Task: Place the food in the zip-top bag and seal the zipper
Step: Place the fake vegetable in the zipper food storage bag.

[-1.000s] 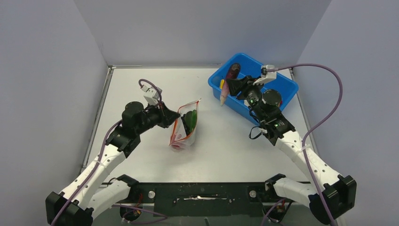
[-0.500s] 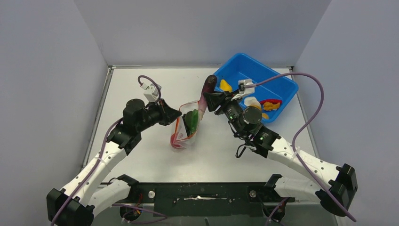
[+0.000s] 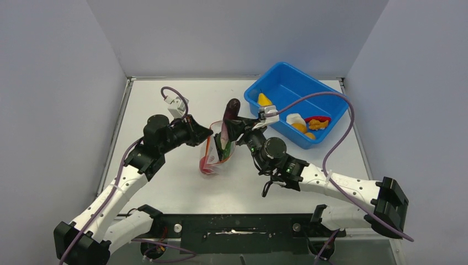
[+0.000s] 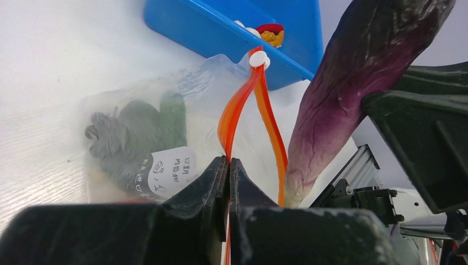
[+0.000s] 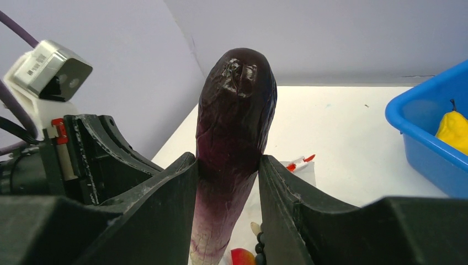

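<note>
By the zip-top bag (image 3: 214, 156) — right arm (image 3: 331, 182) outstretched, pincer (image 5: 227, 165) round eggplant (image 5: 234, 110).

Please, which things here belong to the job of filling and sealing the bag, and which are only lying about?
Belong to the job:
eggplant in the right end effector; zip-top bag, its zipper pinched by the left end effector; green piece inside the bag; yellow and orange pieces in the blue tub.

Only lying about:
the tub itself; purple cables.
</note>
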`<state>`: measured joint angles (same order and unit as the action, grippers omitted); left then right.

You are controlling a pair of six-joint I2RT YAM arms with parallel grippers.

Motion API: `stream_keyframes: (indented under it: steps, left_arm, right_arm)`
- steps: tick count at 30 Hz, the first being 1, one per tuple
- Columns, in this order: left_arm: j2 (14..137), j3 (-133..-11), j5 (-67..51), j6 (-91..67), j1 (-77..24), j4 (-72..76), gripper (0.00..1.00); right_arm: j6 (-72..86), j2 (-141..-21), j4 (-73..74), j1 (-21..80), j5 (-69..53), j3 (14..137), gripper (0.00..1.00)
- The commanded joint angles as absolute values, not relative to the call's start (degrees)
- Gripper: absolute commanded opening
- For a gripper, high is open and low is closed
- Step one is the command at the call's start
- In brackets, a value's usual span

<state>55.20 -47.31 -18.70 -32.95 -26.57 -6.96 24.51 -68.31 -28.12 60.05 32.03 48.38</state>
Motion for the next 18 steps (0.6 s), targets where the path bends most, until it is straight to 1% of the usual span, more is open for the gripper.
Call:
stream_keyframes:
  steps: [1,7,15,18]
  left_arm:
    - [54.1,-50.2,-19.9,-34.2,-26.4,-4.8,0.00]
    - [53.4,-49.2,-19.9,-34.9,-26.4,-4.2,0.00]
    - [53.1,-49.1,-19.5,-34.4,-26.4,-4.5,0.00]
    - [53.1,-48.9,-19.2,-34.1,-26.4,-4.6,0.00]
  right_arm:
    - [21.9,-69.9,-36.1,61.9,39.4,47.5,0.30]
    - [22.3,-72.6,-36.6,65.0,43.7,47.0,0.30]
    - [24.5,-75.0,-33.2,69.4,50.1,48.1,0.31]
    - [26.5,-75.0,-32.1,70.8,50.6,48.2,0.32]
